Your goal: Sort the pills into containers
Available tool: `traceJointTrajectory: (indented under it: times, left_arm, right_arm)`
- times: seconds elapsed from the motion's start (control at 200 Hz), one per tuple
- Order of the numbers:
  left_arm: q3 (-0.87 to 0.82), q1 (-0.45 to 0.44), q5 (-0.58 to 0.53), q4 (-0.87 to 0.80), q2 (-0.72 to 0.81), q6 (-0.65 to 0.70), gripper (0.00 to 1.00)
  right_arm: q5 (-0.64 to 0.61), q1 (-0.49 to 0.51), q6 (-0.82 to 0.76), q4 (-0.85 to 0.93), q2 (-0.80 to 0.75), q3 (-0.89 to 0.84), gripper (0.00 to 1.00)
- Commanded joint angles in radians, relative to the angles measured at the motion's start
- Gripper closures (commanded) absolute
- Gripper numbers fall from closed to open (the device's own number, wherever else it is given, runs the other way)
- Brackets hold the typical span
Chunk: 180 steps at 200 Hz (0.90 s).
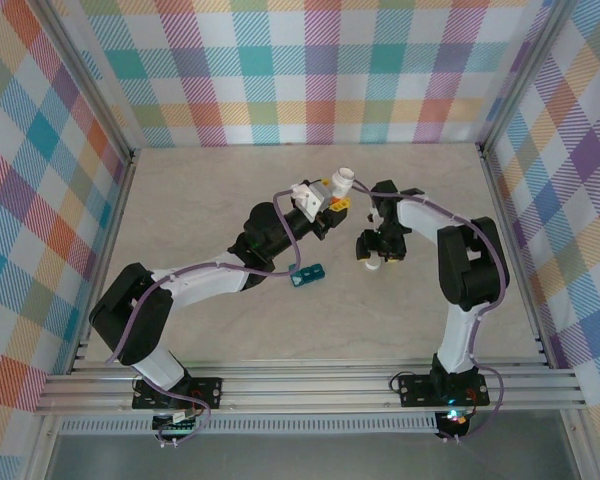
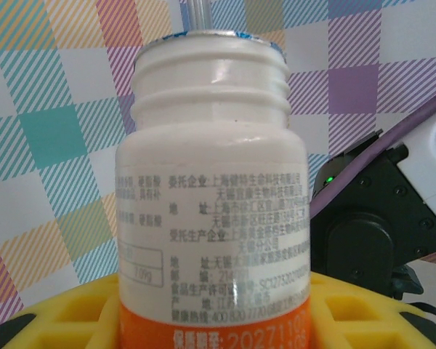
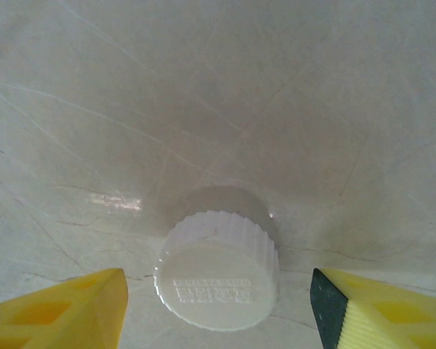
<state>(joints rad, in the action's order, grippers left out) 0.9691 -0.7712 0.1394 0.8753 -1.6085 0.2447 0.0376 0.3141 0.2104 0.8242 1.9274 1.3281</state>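
Near the table [image 1: 230, 330] centre, the left hand [image 1: 336, 204] is clamped on an uncapped white bottle [image 2: 211, 182]. The right hand [image 3: 218, 294] hangs spread over a white cap [image 3: 218, 273] lying on the table, fingers clear of both its sides. The teal containers [image 1: 308, 274] lie just beside the left arm

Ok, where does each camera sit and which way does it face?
Top external: above and behind the robot, looking down on the table; left arm and right arm show, left tool holding the bottle.
Left wrist: faces past its yellow fingers at the uncapped bottle and plaid wall; right arm alongside.
Right wrist: points down at the cap, which the open right tool straddles.
Shared: top and left wrist both show the bottle.
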Motion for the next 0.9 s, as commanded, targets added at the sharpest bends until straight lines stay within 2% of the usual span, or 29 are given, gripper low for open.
traceJointTrajectory:
  times: [0.0, 0.59, 0.895]
  left_arm:
    - [-0.011, -0.014, -0.001, 0.076, 0.035, 0.008, 1.0]
    - [-0.028, -0.013, -0.003, 0.091, 0.043, 0.01, 1.0]
    - [-0.042, -0.013, -0.003, 0.103, 0.053, 0.013, 1.0]
  right_arm:
    - [-0.015, 0.012, -0.024, 0.005, 0.016, 0.019, 0.32]
    - [-0.06, 0.052, -0.034, 0.02, 0.051, 0.029, 0.42]
    - [-0.045, 0.054, -0.027, 0.025, 0.044, 0.036, 0.6]
